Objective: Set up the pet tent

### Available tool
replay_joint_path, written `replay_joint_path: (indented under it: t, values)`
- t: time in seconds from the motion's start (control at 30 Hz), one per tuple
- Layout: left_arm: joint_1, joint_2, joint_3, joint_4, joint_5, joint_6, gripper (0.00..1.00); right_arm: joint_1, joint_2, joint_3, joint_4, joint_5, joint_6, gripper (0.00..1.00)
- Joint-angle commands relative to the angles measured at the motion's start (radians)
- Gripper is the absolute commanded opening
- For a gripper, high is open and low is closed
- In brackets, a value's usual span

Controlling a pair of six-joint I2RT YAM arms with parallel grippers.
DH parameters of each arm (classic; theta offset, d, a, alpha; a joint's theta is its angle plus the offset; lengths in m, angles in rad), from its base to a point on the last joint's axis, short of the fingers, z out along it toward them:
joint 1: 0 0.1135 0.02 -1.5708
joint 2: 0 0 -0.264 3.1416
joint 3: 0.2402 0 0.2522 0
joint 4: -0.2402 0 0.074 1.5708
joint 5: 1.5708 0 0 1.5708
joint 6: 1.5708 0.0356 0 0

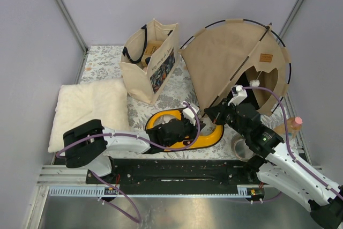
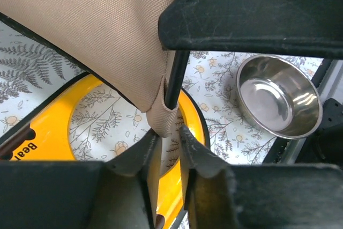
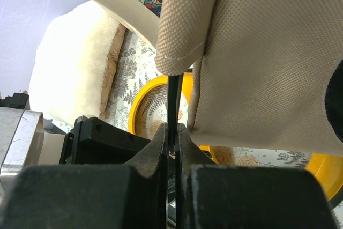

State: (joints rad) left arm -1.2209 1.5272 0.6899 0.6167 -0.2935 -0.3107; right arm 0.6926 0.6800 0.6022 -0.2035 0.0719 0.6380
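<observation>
We judge the pet tent (image 1: 230, 63) to be well on its way. It stands at the right rear of the bench (image 1: 104, 60) with its canvas spread into a half dome, thin poles arched over it and the doorway (image 1: 266, 87) facing the right side. Its near front corner is not settled on the bench, and both arms are at it.

The right hand (image 3: 171, 132) is clamped on a black pole (image 3: 172, 97) just below the point where the pole leaves its canvas sleeve. The left hand (image 2: 166, 140) has its fingers a little apart, one on each side of the corner tab (image 2: 163, 116) that another pole end runs into, and we see no firm pinch. What seems left is seating the pole ends and setting the tent square and flat.

As for containers, the tote bag (image 1: 150, 65) stands upright just left of the tent. Something brownish shows inside it, but we cannot tell what. A steel bowl (image 2: 278, 103) sits empty near the front right, partly under the right arm. A yellow ring (image 1: 206, 139) lies flat beneath the left hand, with only the bench's patterned cloth showing through its middle. The pillow (image 1: 88, 111) lies at the far left, well apart from the tent.
</observation>
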Motion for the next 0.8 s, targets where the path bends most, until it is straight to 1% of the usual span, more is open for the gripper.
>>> replay_joint_path:
  t: [0.0,0.07,0.17,0.23,0.4,0.47,0.77]
  values:
    - [0.0,-0.012,0.03,0.092,0.014,0.004,0.27,-0.004,0.001,0.027,0.041,0.019,0.014,0.0]
    - [-0.002,-0.009,0.023,0.094,0.017,0.001,0.35,-0.005,0.0,0.03,0.041,0.02,0.012,0.0]
    - [0.0,-0.009,0.02,0.1,0.016,-0.002,0.35,-0.004,0.0,0.03,0.042,0.019,0.012,0.0]
    - [0.0,-0.009,0.022,0.097,0.004,-0.007,0.28,-0.004,-0.002,0.028,0.041,0.019,0.012,0.0]
    - [0.0,-0.006,0.034,0.1,-0.009,-0.007,0.06,-0.004,-0.002,0.022,0.041,0.02,0.015,0.0]
    - [0.0,-0.001,0.037,0.101,-0.007,-0.007,0.0,-0.005,0.0,0.022,0.039,0.02,0.014,0.0]
    - [0.0,-0.013,0.034,0.091,-0.022,-0.008,0.0,-0.004,0.0,0.005,0.041,0.032,0.008,0.0]
